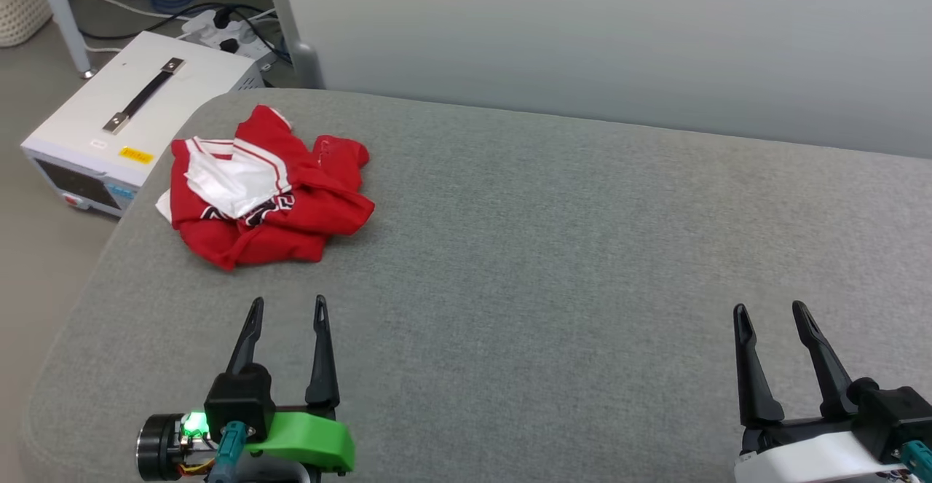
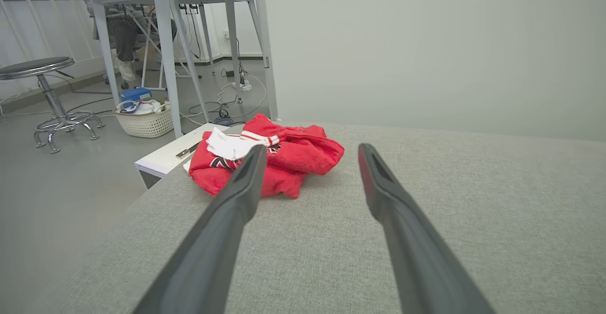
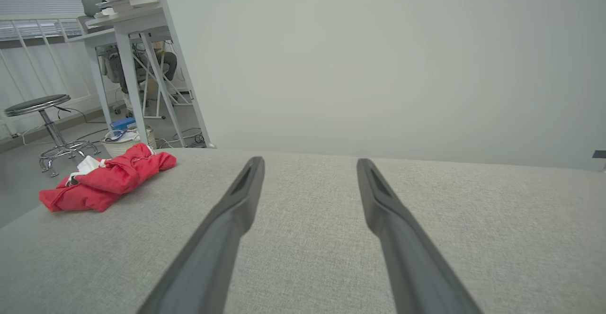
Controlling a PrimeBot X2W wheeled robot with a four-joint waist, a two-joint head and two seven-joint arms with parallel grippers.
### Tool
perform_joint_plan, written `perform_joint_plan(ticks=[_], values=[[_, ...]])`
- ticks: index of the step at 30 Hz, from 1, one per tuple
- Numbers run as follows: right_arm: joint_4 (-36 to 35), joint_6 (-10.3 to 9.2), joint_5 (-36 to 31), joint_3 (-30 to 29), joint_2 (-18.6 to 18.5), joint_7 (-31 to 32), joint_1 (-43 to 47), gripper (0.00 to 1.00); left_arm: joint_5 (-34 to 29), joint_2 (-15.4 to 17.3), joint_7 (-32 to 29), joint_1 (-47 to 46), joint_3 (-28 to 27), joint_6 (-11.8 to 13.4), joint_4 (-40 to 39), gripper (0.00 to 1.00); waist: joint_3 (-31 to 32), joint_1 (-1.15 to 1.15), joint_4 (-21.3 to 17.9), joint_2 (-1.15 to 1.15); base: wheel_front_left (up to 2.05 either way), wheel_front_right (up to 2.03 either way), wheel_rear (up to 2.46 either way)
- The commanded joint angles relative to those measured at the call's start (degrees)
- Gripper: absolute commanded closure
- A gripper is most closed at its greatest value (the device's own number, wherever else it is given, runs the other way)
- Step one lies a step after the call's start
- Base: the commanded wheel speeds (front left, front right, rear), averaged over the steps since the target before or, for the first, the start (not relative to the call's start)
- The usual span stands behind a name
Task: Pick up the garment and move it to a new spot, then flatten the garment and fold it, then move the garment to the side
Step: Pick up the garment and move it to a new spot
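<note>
The red garment (image 1: 269,191) lies crumpled in a heap near the far left corner of the grey fabric-covered table (image 1: 582,264), with a white sleeve bunched on top and striped trim showing. Black, white-outlined lettering peeks from the folds, but it's too creased to read. Just off that corner, down on the floor, a white box (image 1: 196,82) with a black handle carries a small yellow label (image 1: 135,154) whose print is too small to make out.

The left gripper (image 1: 288,301) is over the near left part of the table, fingers pointing toward the heap. Its jaws are spread wide with nothing between them, stopping short of the cloth. The right gripper (image 1: 769,308) is over by the near right edge, fingers splayed just as wide. It's empty too, and well apart from the garment.

On the floor beyond, a white basket (image 2: 144,123) holds looped cable and pale odds and ends, with a blue box at the top.
</note>
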State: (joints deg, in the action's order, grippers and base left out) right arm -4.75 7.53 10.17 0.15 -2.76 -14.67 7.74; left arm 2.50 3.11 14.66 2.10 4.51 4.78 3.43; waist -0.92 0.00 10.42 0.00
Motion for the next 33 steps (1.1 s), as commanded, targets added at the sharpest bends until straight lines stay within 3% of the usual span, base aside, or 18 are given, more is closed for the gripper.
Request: perform_joint_plan(ticks=[1,22,33], values=[[-0.27,-0.04,-0.36,0.06,-0.11,-0.33,-0.75,0.0,0.14,-0.24,0.34,-0.98,-0.34,0.18,0.11,0.0,-0.91,0.0,3.18,0.0,0.0,0.0,0.0],[-0.45,-0.04,-1.36,1.33,-0.11,-0.33,-1.38,0.0,1.79,-0.24,0.34,-1.25,-2.53,0.59,0.41,0.0,-1.98,0.0,18.68,0.0,0.0,0.0,0.0],[-0.34,-0.04,-1.51,1.9,-0.11,-0.33,-1.51,0.0,2.32,-0.24,0.34,-0.49,-3.46,0.61,0.66,0.0,-1.84,0.0,22.12,0.0,0.0,0.0,0.0]])
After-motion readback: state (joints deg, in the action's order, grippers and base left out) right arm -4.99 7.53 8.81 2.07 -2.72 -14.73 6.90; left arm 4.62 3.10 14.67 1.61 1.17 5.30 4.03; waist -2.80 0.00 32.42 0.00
